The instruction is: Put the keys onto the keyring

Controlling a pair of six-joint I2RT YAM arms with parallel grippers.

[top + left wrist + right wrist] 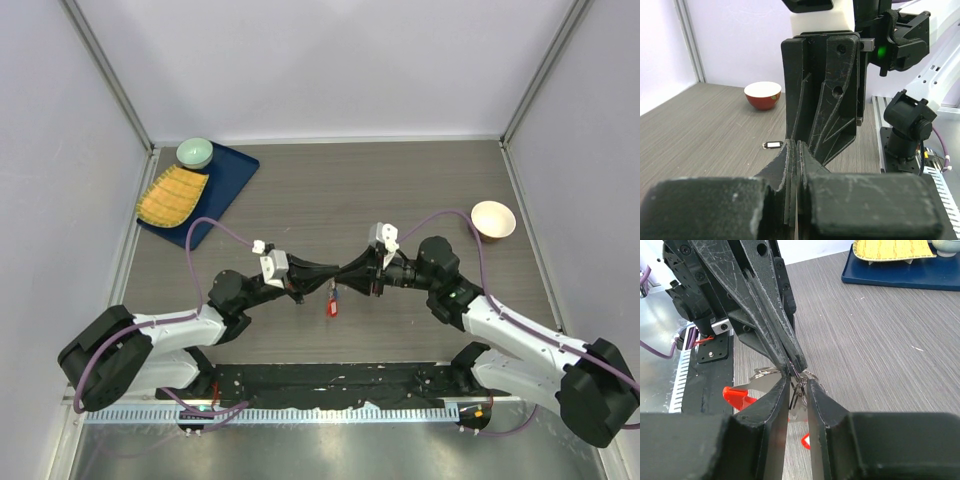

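Note:
My left gripper (331,279) and right gripper (343,274) meet tip to tip above the middle of the table. In the right wrist view the left gripper's fingertips (794,364) are shut on the thin wire of the keyring (764,372). The red-headed key (737,397) hangs from it to the left, its silver blade pointing at the ring. Dark ring loops and a silver piece (800,410) hang in the narrow gap of my right gripper (798,382), whose jaws stand slightly apart. A red bit (806,441) shows below. From above a red piece (333,306) dangles.
A small black fob (773,145) lies on the table beyond the left gripper (796,142). A red bowl with a white inside (493,218) stands at the right. A blue tray (225,185) at the back left carries a yellow plate (172,195) and a green bowl (194,152).

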